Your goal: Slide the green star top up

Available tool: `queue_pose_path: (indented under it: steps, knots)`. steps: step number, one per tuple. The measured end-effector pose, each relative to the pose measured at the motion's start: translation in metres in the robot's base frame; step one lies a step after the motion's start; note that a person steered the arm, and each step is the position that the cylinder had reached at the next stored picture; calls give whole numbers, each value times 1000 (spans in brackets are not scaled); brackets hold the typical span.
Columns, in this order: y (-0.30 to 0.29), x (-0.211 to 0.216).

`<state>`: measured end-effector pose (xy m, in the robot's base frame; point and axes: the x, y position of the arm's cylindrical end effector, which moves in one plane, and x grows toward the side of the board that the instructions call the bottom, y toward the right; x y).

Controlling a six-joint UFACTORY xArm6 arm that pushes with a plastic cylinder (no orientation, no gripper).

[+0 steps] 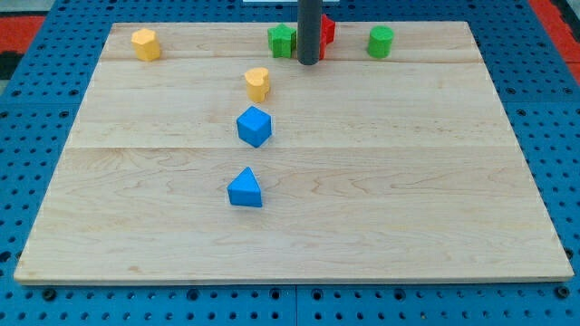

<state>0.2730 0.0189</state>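
The green star (282, 40) lies near the top edge of the wooden board (408, 181), a little left of centre. My tip (308, 62) stands just to the star's right and slightly below it, close to it. A red block (326, 32) sits right behind the rod and is partly hidden by it.
A green cylinder (381, 41) is at the top right. A yellow hexagon-like block (145, 43) is at the top left. A yellow heart-like block (257, 83), a blue cube (255, 126) and a blue triangle (245, 188) run down the middle.
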Motion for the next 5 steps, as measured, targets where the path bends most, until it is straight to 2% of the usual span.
queue_pose_path:
  steps: [1, 4, 5]
  knots:
    - [-45, 7]
    - [-25, -57]
    - [-80, -57]
